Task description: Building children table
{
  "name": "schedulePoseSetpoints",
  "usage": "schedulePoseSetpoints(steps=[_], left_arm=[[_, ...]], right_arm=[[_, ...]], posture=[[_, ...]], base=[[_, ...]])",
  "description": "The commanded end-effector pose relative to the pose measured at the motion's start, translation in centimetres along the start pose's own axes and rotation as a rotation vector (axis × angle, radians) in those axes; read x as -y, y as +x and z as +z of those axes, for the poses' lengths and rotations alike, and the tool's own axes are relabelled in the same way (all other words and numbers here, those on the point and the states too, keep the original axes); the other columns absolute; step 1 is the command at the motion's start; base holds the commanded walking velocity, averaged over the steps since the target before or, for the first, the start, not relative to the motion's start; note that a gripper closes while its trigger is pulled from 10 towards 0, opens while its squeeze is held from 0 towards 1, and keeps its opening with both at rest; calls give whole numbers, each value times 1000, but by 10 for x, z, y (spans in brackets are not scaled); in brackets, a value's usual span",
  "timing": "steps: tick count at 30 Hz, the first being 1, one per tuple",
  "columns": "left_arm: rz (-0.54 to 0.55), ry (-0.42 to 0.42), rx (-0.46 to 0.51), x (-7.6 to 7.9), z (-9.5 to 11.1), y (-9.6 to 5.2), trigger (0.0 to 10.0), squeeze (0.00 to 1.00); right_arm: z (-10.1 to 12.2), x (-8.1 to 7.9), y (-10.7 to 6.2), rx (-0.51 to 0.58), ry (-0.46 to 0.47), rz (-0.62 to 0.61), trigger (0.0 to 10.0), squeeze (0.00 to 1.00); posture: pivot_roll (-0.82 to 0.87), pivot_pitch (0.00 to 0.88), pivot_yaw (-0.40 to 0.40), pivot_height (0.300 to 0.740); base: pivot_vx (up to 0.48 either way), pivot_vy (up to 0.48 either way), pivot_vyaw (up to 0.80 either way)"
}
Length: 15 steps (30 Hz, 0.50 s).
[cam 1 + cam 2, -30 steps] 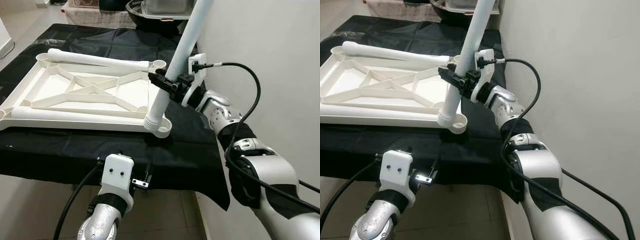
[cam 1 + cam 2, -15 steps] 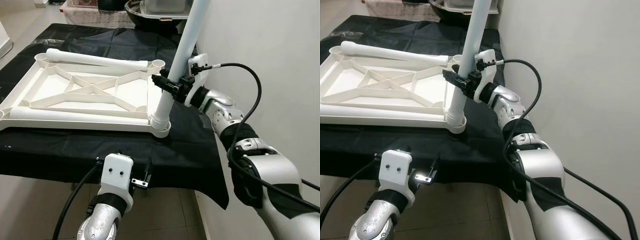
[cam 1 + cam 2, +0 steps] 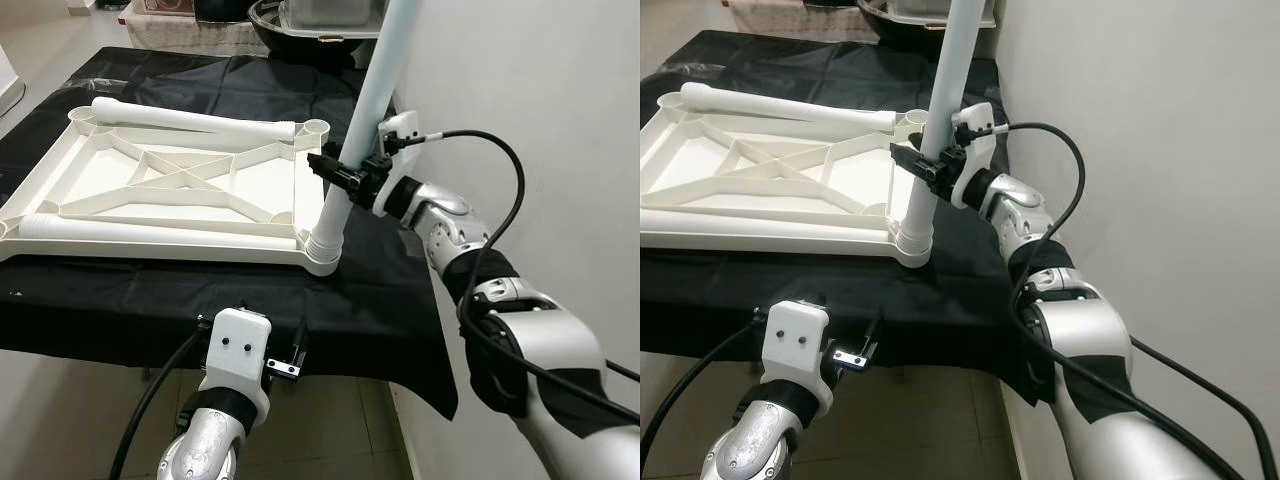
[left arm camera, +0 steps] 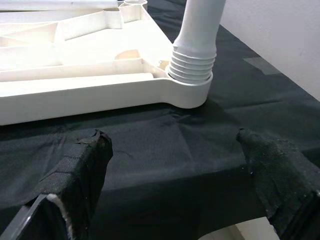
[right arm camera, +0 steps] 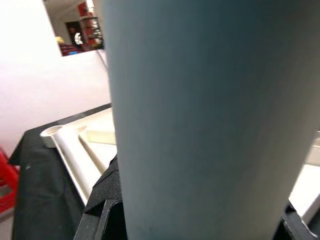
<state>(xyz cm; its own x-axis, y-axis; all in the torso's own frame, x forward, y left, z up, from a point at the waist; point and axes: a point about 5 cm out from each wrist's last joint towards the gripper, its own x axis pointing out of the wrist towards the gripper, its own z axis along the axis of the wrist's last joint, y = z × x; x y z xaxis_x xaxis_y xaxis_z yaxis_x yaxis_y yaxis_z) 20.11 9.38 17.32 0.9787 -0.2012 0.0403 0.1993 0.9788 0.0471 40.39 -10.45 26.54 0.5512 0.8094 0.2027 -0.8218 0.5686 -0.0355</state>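
Gripping the long white plastic table leg (image 3: 362, 130) at mid-shaft, the right end effector (image 3: 340, 178) was closed on it, with the leg's ribbed lower end seated in the near right corner socket (image 4: 190, 87) of the upturned white plastic tabletop (image 3: 180, 185). The leg's long axis ran steeply upward, leaning slightly away from the robot and toward the pale wall (image 3: 520, 90). The right arm was the nearer; the left end effector (image 4: 190, 165) hovered open, low off the near edge of the black-draped surface (image 3: 200, 300), facing that socket. Two further white legs (image 3: 195, 118) lay flat on the tabletop. Room was tight on the wall side and open toward the left.
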Motion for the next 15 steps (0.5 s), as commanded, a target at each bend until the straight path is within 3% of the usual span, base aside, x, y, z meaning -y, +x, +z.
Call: schedulePoseSetpoints(steps=[1, 4, 15], left_arm=[[-6, 6, -11, 2, -2, -1, 10000, 0], [-6, 7, -10, 2, -2, -1, 10000, 0], [-2, 9, -8, 1, -1, 0, 10000, 0]], right_arm=[[-25, -12, -3, -122, -21, 131, 10000, 0], [-34, -21, -1, -170, -55, 212, 10000, 0], [-44, -29, 2, -222, -68, 263, 10000, 0]], posture=[[217, 196, -128, 740], [215, 195, -128, 740], [216, 200, -129, 740]], base=[[0, 0, 0], [0, 0, 0], [0, 0, 0]])
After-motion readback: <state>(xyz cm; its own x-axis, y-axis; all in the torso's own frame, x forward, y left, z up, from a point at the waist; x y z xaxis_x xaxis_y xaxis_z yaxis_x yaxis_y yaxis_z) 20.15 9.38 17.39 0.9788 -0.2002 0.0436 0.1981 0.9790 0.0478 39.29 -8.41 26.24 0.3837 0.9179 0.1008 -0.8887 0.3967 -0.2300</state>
